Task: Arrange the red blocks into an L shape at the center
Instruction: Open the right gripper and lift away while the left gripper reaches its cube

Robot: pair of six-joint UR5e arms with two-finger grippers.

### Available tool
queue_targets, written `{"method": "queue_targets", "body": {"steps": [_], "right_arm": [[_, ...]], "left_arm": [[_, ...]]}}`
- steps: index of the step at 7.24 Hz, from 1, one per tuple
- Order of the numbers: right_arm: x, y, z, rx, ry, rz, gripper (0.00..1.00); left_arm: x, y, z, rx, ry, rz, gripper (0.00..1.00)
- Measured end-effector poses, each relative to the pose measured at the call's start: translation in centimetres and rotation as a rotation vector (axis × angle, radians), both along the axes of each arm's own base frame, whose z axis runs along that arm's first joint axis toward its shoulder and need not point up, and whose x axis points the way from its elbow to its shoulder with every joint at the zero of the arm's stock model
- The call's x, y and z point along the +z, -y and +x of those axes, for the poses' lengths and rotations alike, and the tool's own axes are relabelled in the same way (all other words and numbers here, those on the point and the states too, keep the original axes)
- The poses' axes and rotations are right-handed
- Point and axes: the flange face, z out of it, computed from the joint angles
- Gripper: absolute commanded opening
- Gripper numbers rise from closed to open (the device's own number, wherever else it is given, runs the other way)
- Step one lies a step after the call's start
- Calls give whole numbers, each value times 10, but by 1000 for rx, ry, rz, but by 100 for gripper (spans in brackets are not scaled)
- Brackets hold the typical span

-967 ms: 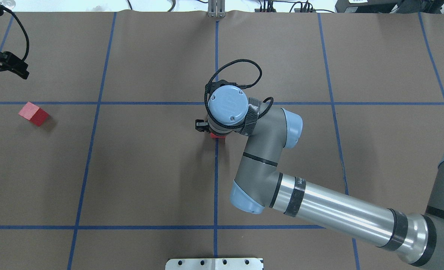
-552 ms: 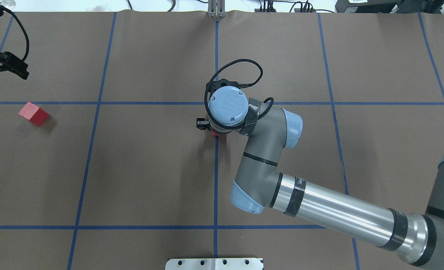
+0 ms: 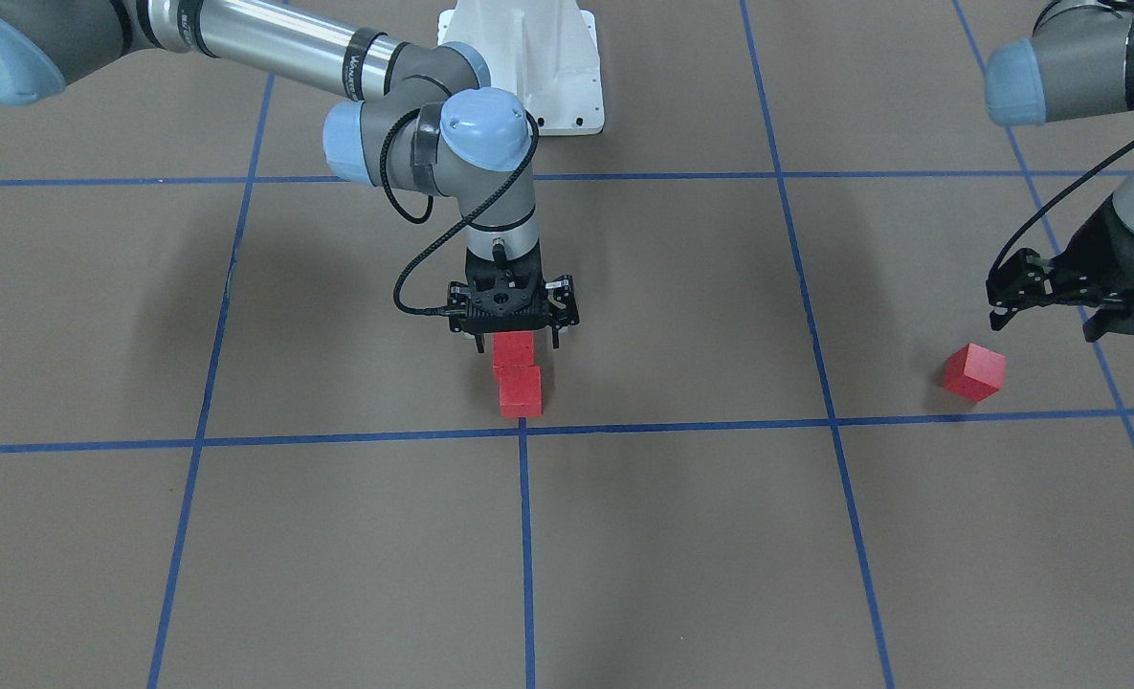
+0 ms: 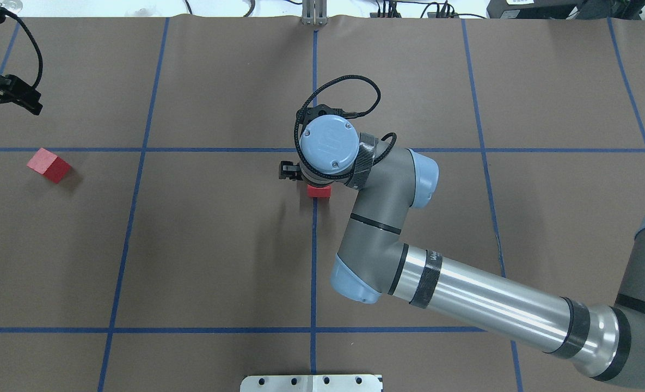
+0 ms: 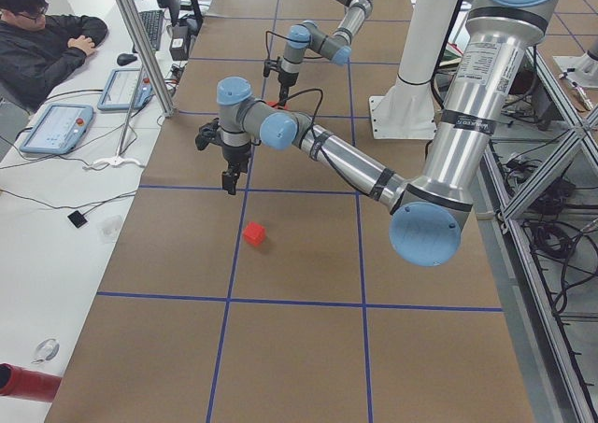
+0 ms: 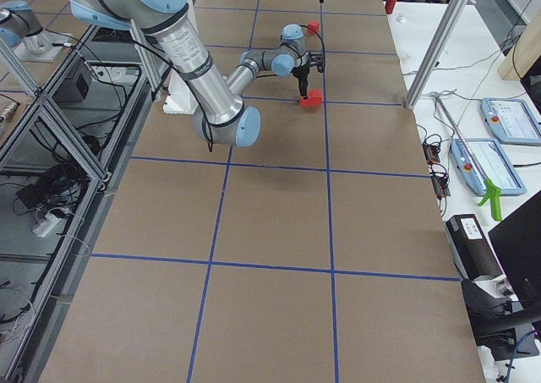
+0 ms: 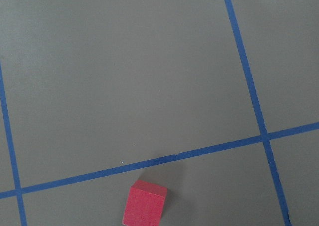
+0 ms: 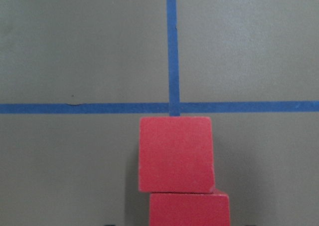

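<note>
Two red blocks touch in a short row just on the robot's side of the centre grid crossing [image 3: 522,428]: one [image 3: 521,390] nearer the crossing, one [image 3: 514,348] behind it. My right gripper [image 3: 517,340] hangs open just above the rear block, a finger either side, touching neither. The right wrist view shows both blocks [image 8: 175,153] [image 8: 189,209], slightly offset. Overhead, the wrist hides all but one block's edge [image 4: 319,191]. The third red block [image 3: 974,371] [image 4: 49,165] [image 7: 144,204] lies alone on the left side. My left gripper [image 3: 995,311] [image 4: 31,103] hovers beyond it, fingers wide apart, empty.
Brown paper with a blue tape grid [image 4: 314,272] covers the table. The white robot base [image 3: 528,67] stands at the near edge. An operator [image 5: 42,45] sits at a side desk with tablets, beyond the table's far edge.
My right wrist has drawn slightly away from the robot and off the blocks, so more of one red block shows overhead. The left gripper and the lone block have not moved.
</note>
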Motion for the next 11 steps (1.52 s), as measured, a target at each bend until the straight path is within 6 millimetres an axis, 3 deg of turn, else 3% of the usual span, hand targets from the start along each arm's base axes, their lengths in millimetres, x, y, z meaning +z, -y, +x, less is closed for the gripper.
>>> {"method": "queue_targets", "body": {"steps": [2, 3, 5, 7, 8, 9, 11], "right_arm": [[-11, 17, 17, 10, 21, -8, 99], [-18, 32, 36, 1, 49, -30, 99], [-26, 64, 93, -16, 104, -89, 99], [-4, 77, 150, -27, 88, -124, 99], [15, 81, 174, -39, 68, -123, 99], [28, 84, 190, -51, 57, -123, 99], [35, 86, 200, -57, 51, -125, 99]], "left_arm": [[4, 1, 1, -27, -5, -24, 100], [13, -2, 0, -73, -22, -43, 100], [64, -16, -1, -141, -83, -10, 100], [113, -25, 29, -100, -115, 68, 100], [124, -31, 52, -64, -100, 102, 100], [129, -37, 69, -31, -82, 130, 100], [139, -44, 78, 24, -55, 164, 100]]}}
